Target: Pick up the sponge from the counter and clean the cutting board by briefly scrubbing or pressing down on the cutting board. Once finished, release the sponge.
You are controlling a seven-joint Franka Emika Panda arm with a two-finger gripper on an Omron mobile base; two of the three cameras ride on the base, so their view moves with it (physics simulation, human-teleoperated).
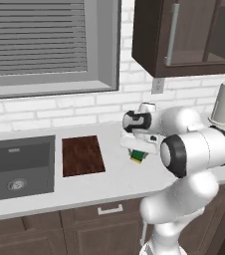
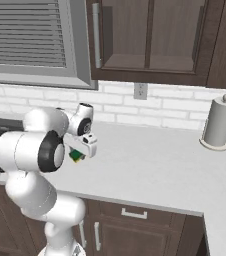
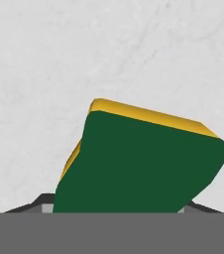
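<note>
The tool's fingers stand wide apart around the sponge (image 1: 139,157), which fills the lower half of the hand view, green face toward the camera and its yellow layer showing along the edge. In the left base view the sponge sits just under the hand, close above the table (image 1: 109,182), a little in from the back wall and near the middle of its length; whether it is clear of the surface I cannot tell.

The cutting board (image 1: 83,155) lies flat between the sponge and the sink (image 1: 18,167), near the sink's edge. I judge the grasp made and the carry next: lift straight, keep the grip steady since the sponge looks tilted in the jaws, travel toward the board, press flat on its middle.

The sink basin holds nothing but its drain. The paper towel roll (image 2: 218,122) stands by the wall, well apart.
</note>
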